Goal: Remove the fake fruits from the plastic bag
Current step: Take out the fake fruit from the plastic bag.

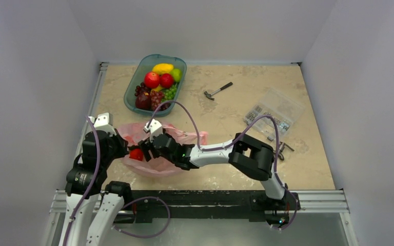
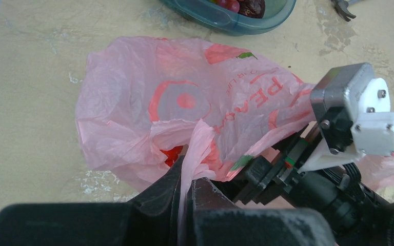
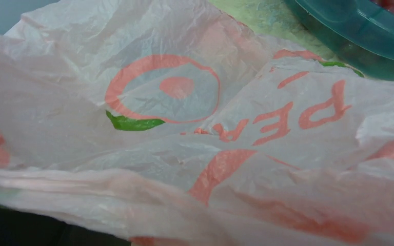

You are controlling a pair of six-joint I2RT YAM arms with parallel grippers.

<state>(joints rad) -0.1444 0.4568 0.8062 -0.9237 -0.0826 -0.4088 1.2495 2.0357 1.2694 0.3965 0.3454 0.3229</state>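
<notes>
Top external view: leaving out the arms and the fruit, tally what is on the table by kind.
Pink plastic bag: 1
Teal tray: 1
Hammer: 1
Clear packet of small parts: 1
Small dark item near the packet, too small to name: 1
Total: 5

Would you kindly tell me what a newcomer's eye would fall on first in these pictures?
The crinkly pink plastic bag lies near left on the table: the left gripper pinches a fold of it, and a red fruit shows beside the right gripper. Next comes the teal tray at the far left, heaped with bright fake fruits.
</notes>
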